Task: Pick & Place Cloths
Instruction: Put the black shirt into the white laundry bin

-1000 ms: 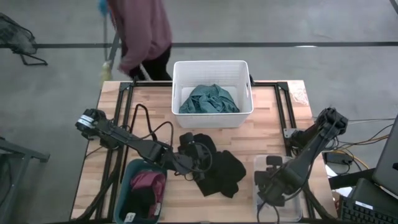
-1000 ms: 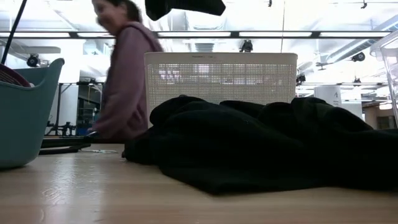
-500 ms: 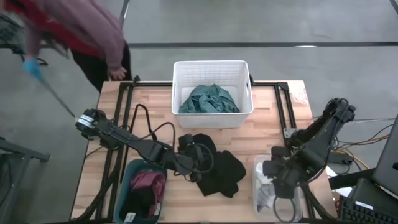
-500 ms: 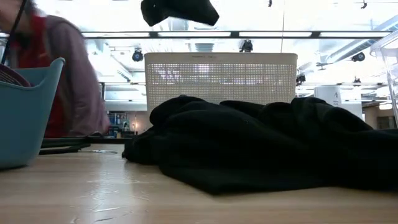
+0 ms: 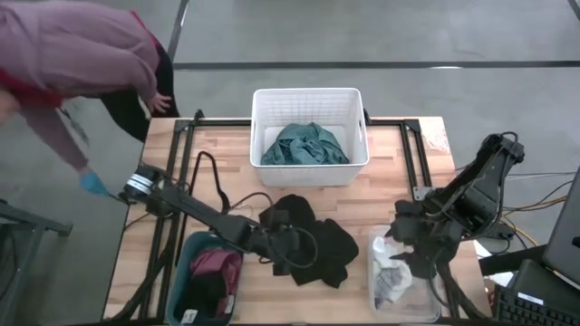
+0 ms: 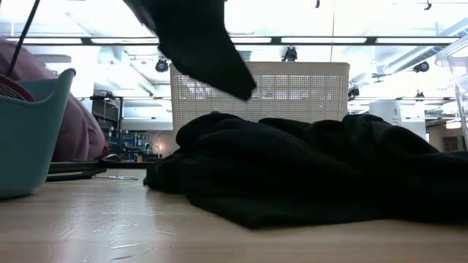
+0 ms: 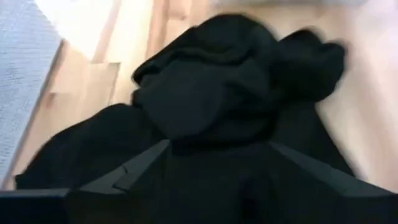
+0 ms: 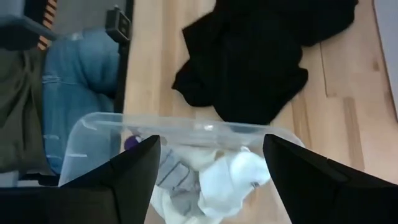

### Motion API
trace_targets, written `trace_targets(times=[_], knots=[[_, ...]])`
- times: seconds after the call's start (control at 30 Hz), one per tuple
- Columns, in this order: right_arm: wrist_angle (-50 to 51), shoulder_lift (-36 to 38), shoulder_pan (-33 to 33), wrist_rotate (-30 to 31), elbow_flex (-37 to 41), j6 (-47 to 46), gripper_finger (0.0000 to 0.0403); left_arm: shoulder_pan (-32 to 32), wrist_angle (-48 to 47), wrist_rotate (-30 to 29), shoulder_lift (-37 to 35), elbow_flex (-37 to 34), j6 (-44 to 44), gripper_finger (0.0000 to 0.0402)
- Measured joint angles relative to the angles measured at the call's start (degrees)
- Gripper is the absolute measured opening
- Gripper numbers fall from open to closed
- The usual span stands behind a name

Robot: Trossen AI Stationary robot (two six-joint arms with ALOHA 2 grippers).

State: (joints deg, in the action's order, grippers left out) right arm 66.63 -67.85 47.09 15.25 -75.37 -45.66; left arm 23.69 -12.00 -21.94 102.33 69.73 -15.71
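A large black cloth [image 5: 340,246] [image 6: 307,168] lies crumpled on the table's middle. My left gripper [image 5: 294,246] [image 7: 217,152] hangs open just above its left part, and its dark fingers [image 6: 201,44] stand clear of the cloth in the low view. My right gripper [image 5: 410,249] [image 8: 211,140] is open above a clear bin [image 5: 426,303] that holds white and grey pieces [image 8: 230,177]. A teal cloth [image 5: 304,145] lies in the white basket [image 5: 263,122]. A maroon piece [image 5: 213,267] lies in the teal tub [image 5: 181,272].
A person [image 5: 72,54] bends over the table's far left corner, a blue-gloved hand [image 5: 91,181] close to my left arm's base. The white basket stands at the far edge, the teal tub [image 6: 29,139] near left, the clear bin near right. Cables run beside my left arm.
My left gripper has come down toward the black cloth and shifted a little toward the near edge. My right gripper has drawn up and back from the clear bin, where white and grey pieces now show. The person has moved from the far edge to the far left corner.
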Motion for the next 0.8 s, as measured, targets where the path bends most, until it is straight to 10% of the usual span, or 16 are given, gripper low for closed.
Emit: trace_targets(times=[0.53,0.8], knots=[[-4.6,-4.5,0.0,-0.6,0.0,6.5,0.0240,-3.1,3.3,0.0,11.4,-0.4,0.2,0.0286],[-6.1,-5.1,0.0,-1.3,0.0,8.3,0.0224,-4.7,5.2,2.1,14.6,-0.5,-2.9,0.0190]])
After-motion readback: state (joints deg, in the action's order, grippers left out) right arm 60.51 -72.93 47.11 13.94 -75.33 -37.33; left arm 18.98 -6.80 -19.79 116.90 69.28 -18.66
